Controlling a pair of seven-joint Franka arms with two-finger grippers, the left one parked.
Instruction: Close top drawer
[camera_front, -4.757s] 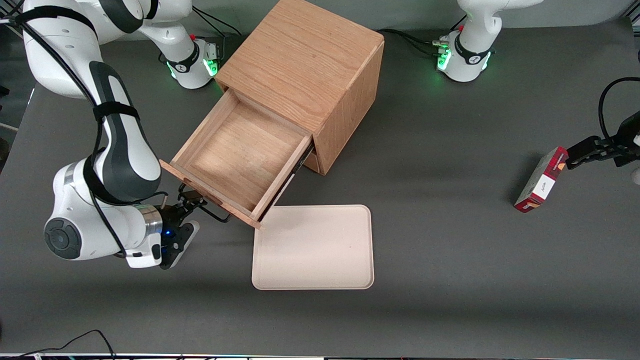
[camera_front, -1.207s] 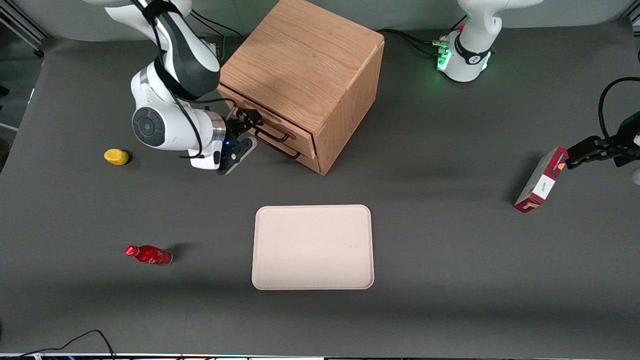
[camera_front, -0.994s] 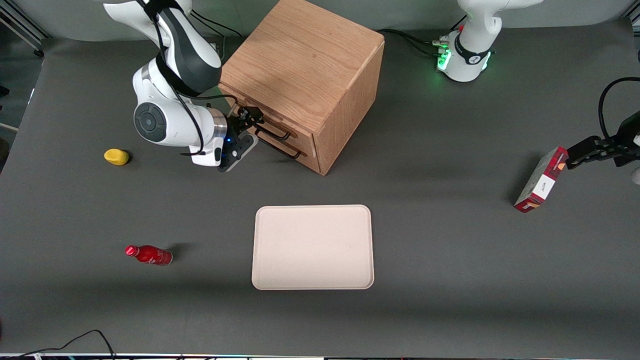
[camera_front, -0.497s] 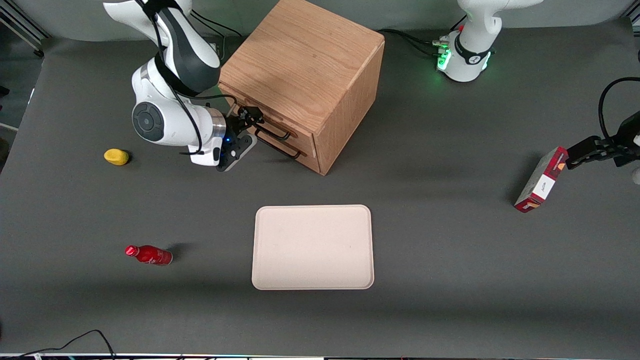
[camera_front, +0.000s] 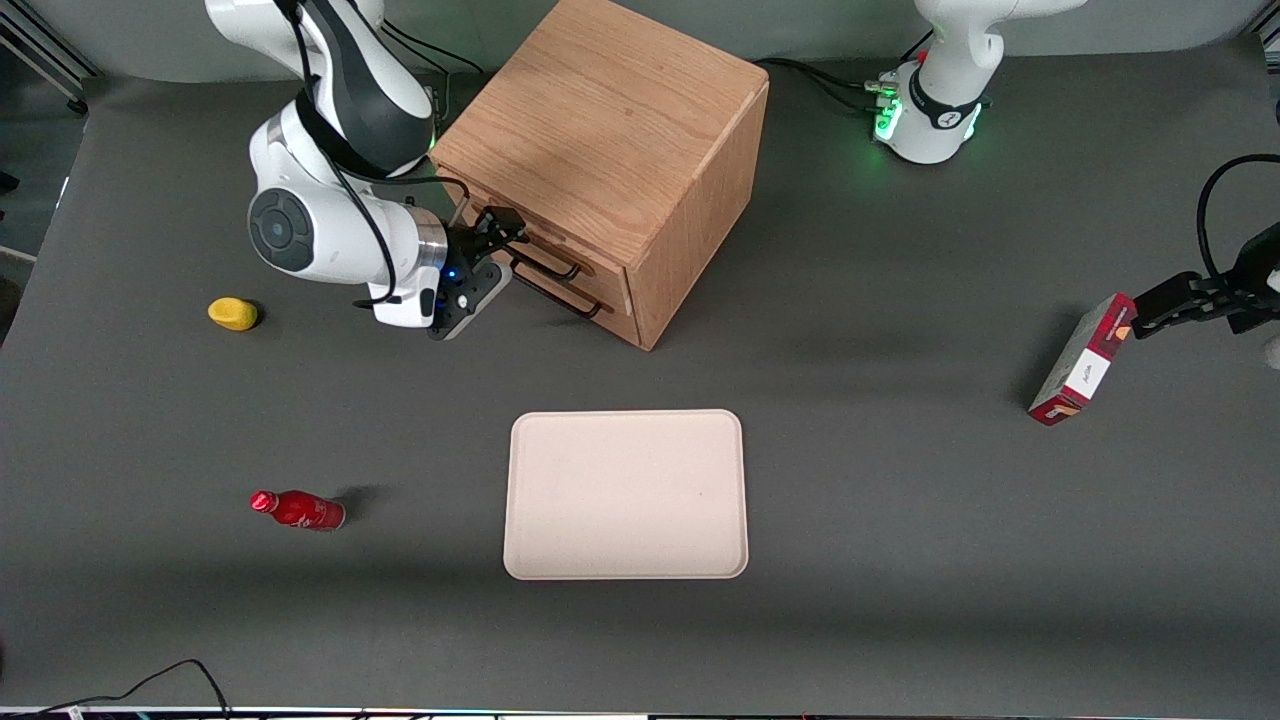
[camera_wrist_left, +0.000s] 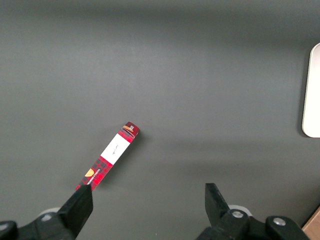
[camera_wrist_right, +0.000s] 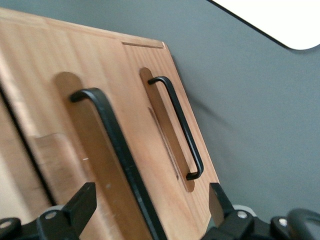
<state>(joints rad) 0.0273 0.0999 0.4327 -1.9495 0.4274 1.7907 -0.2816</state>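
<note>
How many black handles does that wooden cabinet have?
2: the top drawer's handle, with the open pincer straddling it, and the second drawer's handle below. The cabinet's top and right side have none.

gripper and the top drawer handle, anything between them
Nothing. In the right wrist view the open gripper sits right in front of the top drawer, its black handle running between the fingers with nothing intervening.

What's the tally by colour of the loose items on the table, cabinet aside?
Red: 2, the bottle and the carton
Yellow: 1, the small lump
Cream: 1, the tray
Total: 4
The gripper, open, sits at the shut top drawer.
</note>
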